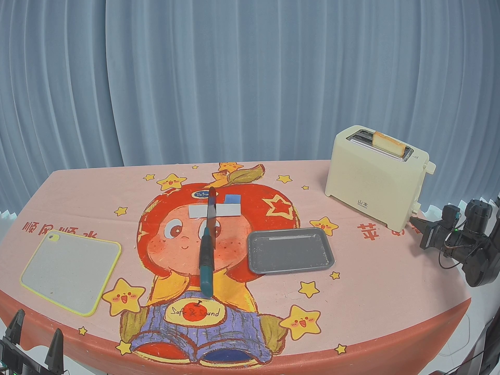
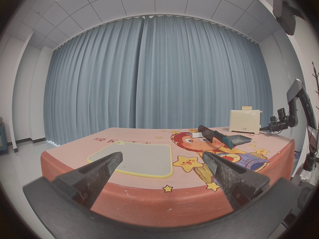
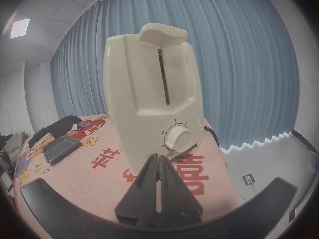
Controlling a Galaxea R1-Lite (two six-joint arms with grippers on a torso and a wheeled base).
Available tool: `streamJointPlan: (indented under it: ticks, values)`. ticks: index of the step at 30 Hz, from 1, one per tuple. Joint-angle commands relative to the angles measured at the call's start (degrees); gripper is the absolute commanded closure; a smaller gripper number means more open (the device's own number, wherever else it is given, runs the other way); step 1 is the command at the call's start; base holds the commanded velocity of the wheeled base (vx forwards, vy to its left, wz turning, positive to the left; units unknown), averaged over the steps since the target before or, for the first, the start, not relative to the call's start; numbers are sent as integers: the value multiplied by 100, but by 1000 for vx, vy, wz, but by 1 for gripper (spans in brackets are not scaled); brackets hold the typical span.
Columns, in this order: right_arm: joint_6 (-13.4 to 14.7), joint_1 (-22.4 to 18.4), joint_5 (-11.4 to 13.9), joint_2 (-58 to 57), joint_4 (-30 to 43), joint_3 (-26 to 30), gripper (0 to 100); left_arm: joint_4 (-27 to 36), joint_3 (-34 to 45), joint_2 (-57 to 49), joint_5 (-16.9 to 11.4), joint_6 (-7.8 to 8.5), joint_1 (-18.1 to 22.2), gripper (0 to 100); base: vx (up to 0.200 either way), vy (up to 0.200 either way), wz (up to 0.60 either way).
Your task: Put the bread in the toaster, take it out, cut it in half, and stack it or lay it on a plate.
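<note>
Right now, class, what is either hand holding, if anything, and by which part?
Nothing is held. The left hand is open and empty; the right hand is shut on nothing, facing the toaster, where the bread sits.

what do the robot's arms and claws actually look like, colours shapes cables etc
Mostly dark. The left claw has two tapered, wedge-shaped grey-black fingers with small screw heads, set on a broad curved black bar. The right claw has matching black pointed fingers. The right arm is black with rounded joints, thin black cables looping off it and a small green light.
</note>
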Motion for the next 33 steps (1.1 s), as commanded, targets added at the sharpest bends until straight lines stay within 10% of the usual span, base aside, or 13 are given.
streamJointPlan:
  ticks: [1, 33]
  values:
    - [-16, 25, 10, -133, 0, 61, 100, -4, 101, -93, 1, -2, 5, 0, 0, 0, 0]
    - [20, 430, 89, -2410, 9, -150, 100, -4, 101, -93, 1, -2, 5, 0, 0, 0, 0]
